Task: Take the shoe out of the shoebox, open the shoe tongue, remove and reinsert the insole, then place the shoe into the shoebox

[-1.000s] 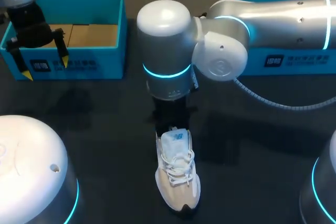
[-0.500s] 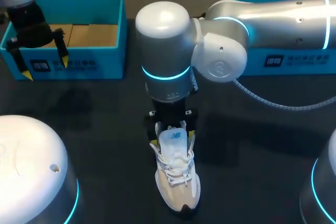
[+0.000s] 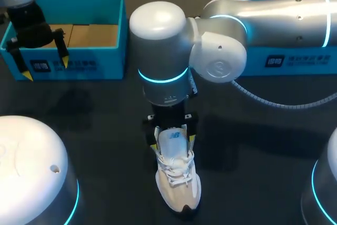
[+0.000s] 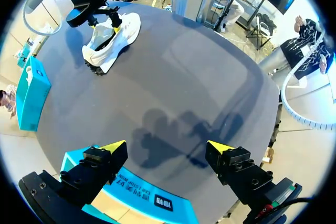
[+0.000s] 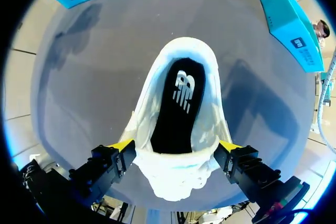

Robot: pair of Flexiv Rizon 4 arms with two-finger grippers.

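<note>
A white shoe [image 3: 178,183] stands on the dark table [image 3: 95,114] at lower centre of the head view, outside the open teal shoebox [image 3: 105,67] at upper left, whose brown cardboard floor shows. A second teal box [image 3: 305,59] sits at upper right; both carry dark print on their front walls. The right gripper [image 3: 173,143] hangs over the shoe, fingers spread wide either side of its collar. The left gripper [image 3: 45,68], fingers released, hovers at the shoebox's front wall. Only the right wrist view looks into the shoe, showing a black insole [image 5: 176,108] with a white logo.
</note>
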